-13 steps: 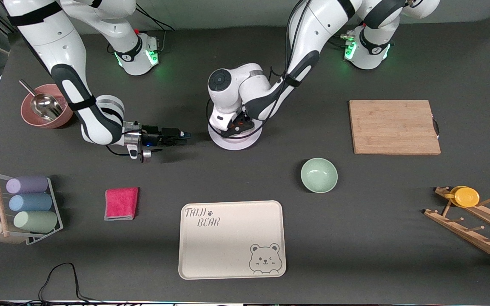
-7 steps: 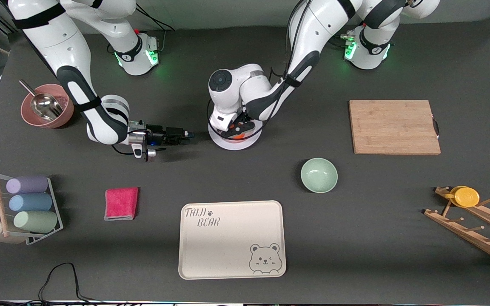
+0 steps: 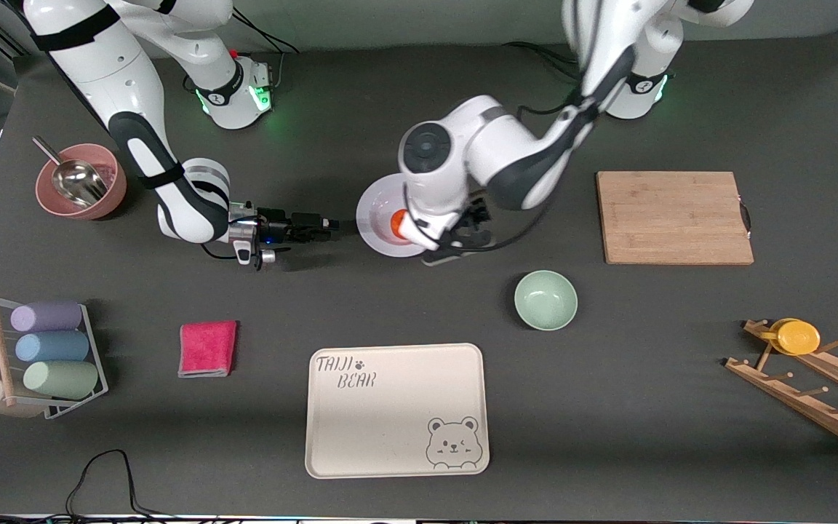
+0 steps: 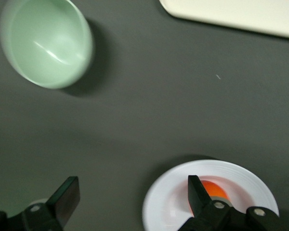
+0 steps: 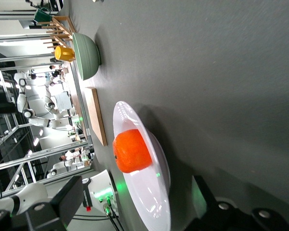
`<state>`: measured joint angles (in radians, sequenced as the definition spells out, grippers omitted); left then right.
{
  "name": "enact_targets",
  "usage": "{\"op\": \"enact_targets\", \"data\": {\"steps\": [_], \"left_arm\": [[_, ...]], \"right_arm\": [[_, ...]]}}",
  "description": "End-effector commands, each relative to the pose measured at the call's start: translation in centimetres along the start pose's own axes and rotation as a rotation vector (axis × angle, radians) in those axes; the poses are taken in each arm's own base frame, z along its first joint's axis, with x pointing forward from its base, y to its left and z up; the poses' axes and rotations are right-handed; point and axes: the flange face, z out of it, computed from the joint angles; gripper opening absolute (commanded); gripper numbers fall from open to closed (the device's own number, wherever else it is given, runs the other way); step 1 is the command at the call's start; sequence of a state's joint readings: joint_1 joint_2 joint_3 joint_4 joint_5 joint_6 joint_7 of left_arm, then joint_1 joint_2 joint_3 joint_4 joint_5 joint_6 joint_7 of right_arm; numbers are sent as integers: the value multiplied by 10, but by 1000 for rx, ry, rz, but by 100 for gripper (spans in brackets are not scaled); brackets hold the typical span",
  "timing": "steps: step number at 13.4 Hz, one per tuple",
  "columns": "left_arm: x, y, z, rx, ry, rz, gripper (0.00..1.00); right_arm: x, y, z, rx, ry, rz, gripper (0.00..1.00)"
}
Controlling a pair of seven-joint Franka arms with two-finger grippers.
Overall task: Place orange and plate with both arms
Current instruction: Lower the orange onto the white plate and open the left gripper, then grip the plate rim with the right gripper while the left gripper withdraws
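Dark grey surface [image 3: 644, 407], cluttered round the edges, with the action in the middle strip. White plate [image 3: 379, 218] sits flat on it, between the two arm tips and farther from the front camera than the beige bear tray [image 3: 397, 411]. Orange [image 3: 398, 222] lies in the plate well, nothing gripping it.

Left tool [image 4: 130, 202] hangs over the surface just beside the plate, on the side toward the pale green bowl [image 3: 545, 300]. Jaws stand wide apart and hold nothing; its wrist view shows one finger over the plate rim with the orange peeking out past it.

Right tool [image 3: 321, 225] is low, pointing sideways at the plate rim from the right arm's end, just short of touching. Jaws look parted as well, empty (right wrist view has plate and orange dead ahead between the fingers).

My read: orange-onto-plate looks done, plate move not started. The right arm looks set up for a rim grasp. Destination isn't stated; the tray is my guess.

Next move calls for the right tool to slide a finger under the raised rim, pinch, then lift level and slow, since the orange is loose and round and will roll off on any tilt. Left arm needs to clear out first.
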<state>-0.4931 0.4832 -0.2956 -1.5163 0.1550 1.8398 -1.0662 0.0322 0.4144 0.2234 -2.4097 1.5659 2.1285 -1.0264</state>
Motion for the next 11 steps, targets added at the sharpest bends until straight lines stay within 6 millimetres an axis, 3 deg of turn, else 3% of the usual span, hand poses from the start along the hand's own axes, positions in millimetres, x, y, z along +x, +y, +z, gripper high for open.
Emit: {"op": "enact_targets", "data": {"steps": [1, 3, 5, 9, 11], "left_arm": [[49, -87, -57, -17, -45, 78, 100], [79, -147, -89, -20, -45, 103, 100], [105, -208, -107, -17, -66, 136, 100], [163, -343, -115, -56, -88, 190, 100], [174, -386, -119, -52, -79, 197, 100]], "right_arm": [[-17, -8, 28, -34, 37, -17, 100], [-22, -10, 36, -32, 39, -11, 100], [-26, 0, 42, -43, 31, -22, 100], [-35, 6, 58, -33, 51, -30, 100], [-38, 5, 62, -35, 44, -33, 100]]}}
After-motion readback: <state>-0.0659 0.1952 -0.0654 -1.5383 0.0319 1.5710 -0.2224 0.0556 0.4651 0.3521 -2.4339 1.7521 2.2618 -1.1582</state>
